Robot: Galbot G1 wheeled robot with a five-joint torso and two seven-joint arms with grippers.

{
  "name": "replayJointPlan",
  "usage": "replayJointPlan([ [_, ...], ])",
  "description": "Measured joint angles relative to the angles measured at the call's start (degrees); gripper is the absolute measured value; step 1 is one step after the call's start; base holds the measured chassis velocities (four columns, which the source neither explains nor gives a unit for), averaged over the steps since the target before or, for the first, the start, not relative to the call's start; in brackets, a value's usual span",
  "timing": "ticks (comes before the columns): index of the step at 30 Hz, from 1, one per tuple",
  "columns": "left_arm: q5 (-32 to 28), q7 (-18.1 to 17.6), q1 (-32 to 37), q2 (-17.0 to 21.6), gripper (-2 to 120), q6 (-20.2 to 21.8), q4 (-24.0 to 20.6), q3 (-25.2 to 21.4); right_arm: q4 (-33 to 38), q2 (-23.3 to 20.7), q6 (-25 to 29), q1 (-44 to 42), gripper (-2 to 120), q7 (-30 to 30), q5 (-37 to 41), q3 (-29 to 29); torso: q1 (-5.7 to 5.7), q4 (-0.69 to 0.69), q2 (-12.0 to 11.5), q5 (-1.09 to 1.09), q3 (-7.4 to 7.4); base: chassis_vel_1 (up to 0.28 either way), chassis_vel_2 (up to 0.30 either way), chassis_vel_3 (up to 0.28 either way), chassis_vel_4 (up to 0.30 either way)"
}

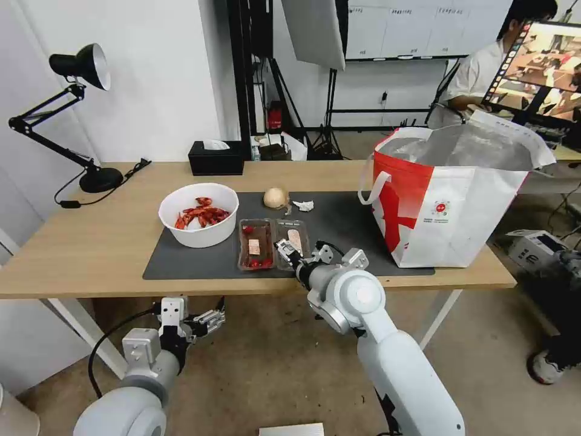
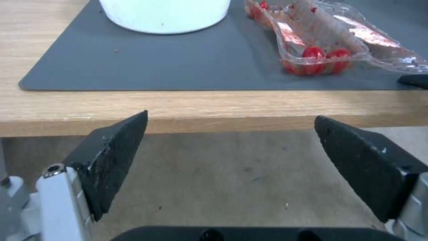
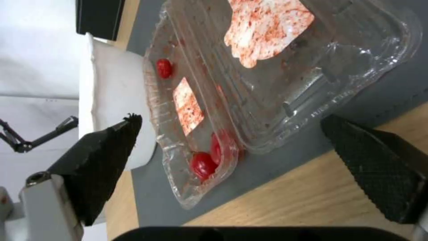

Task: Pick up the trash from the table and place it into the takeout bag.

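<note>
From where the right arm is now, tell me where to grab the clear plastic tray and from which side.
Judging by its pose, take the clear tray by its thin near rim, coming in from the table's front edge. It lies open and flat on the grey mat, so the raised lip is the only pinchable part. The right claw is open and faces that edge, the rim between its fingers.

Both arms are glossy white with rounded light-grey joint housings. A black cable loops along the left arm near its wrist. The left hand (image 1: 209, 319) has a silvery metal frame, and its fingers (image 2: 117, 157) are black, wedge-shaped pads with a rough texture, fixed to pale metal brackets by a hex-socket screw. The right hand (image 1: 284, 248) has the same build, with diamond-knurled black fingers (image 3: 379, 167) and small black cabling behind its wrist.
</note>
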Motion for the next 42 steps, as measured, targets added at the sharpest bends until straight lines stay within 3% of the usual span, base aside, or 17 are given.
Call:
replayJointPlan([
  [19,-0.1,0.0,0.0,0.2,100,0.0,0.0,0.0,-1.1,1.0,1.2,-0.1,100,-2.3,-1.5,0.0,0.00,0.00,0.0,0.00,0.01,0.000,0.000,0.000,0.000],
  [37,-0.1,0.0,0.3,0.0,100,-0.1,0.0,-0.1,-1.9,0.5,2.7,-1.5,100,-12.5,-6.1,-0.6,0.01,0.01,0.0,0.00,0.01,0.000,0.000,0.000,0.000],
  [42,-0.1,0.0,0.1,-0.3,100,-0.1,0.1,0.0,-1.9,-0.7,2.6,-2.0,100,-16.0,-10.7,-1.8,0.01,0.01,0.0,0.00,0.00,0.000,0.000,0.000,0.000],
])
